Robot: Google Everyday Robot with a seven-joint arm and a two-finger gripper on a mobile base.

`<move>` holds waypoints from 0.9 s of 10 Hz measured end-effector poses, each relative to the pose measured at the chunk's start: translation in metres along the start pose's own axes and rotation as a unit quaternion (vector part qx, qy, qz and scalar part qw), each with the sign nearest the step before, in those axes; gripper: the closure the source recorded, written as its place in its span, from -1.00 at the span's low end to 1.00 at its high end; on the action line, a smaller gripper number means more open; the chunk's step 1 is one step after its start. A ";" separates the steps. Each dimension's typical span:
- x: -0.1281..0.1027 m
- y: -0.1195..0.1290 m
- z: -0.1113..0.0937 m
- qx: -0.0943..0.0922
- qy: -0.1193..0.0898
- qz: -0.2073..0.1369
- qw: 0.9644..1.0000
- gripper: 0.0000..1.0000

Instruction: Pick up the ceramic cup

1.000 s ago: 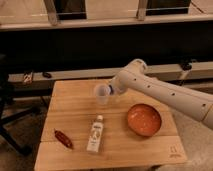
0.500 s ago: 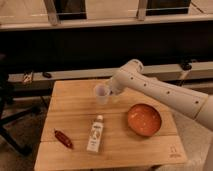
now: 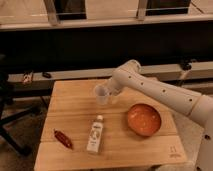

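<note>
The ceramic cup [image 3: 101, 94] is a small pale tumbler on the back middle of the wooden table [image 3: 75, 105]. My gripper [image 3: 112, 93] is at the end of the white arm that reaches in from the right, and it sits right against the cup's right side. The cup stands on the table.
A wide orange bowl [image 3: 143, 119] sits on the right of the table. A white bottle [image 3: 96, 134] lies in the front middle and a red chili-like thing [image 3: 63, 139] at the front left. A dark counter and rail run behind the table.
The gripper and the cup have stayed almost in place, with only a slight shift of the gripper downward in the view.
</note>
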 end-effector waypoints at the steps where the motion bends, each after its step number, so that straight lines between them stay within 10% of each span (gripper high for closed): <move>1: -0.003 -0.001 0.004 -0.003 -0.004 -0.002 1.000 -0.60; 9: -0.009 0.004 0.025 -0.029 -0.029 -0.007 0.999 -0.60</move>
